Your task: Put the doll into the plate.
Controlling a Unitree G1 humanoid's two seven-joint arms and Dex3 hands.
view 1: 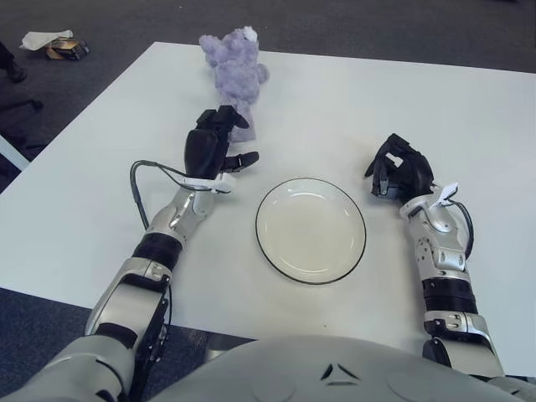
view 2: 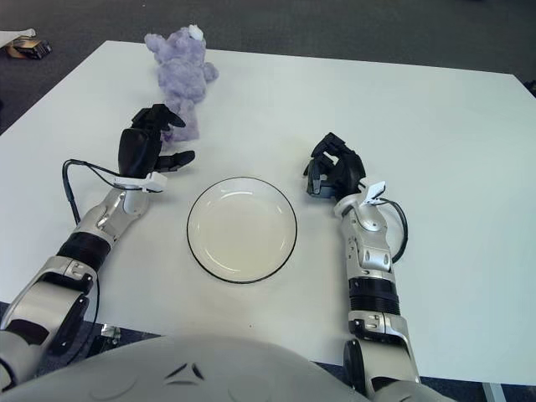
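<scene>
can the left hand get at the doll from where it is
Probably yes. The left hand is mostly closed just in front of the doll, fingers overlapping its lower end, with nothing between them. The plate and right hand lie well off to the side.

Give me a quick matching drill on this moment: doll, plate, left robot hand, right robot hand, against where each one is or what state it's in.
Things:
1. doll
2. plate
3. left robot hand
4. right robot hand

States:
A. fingers curled, beside the plate's right rim, holding nothing
B. far left of the white table, not lifted
C. mostly closed, just in front of the doll
D. bare, between the two arms

Pairs: 1-B, 2-D, 3-C, 4-A
</scene>
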